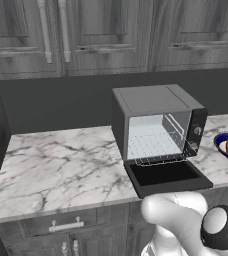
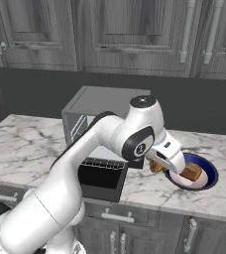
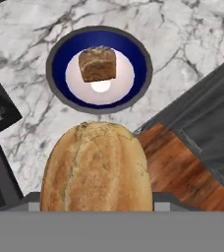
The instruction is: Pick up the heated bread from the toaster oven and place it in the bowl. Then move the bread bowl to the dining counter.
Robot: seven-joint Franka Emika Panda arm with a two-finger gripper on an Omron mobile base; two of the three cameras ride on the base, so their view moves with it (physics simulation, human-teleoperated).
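Gripper fingertips on either side of bread [image 3: 95,167]

Toaster oven [image 1: 158,131] as landmark on the desk [image 1: 56,167].
The bowl [image 2: 207,173] lies on the desk right of the toaster oven; a bread piece [image 3: 98,64] sits in it, cabinets [image 1: 111,30] above behind.

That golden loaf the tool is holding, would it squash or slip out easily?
The golden loaf looks crusty and rounded, so it probably holds its shape but could dent if squeezed hard. Its domed top may let it roll once dropped into the bowl, where a darker bread piece already sits. It likely weighs little.
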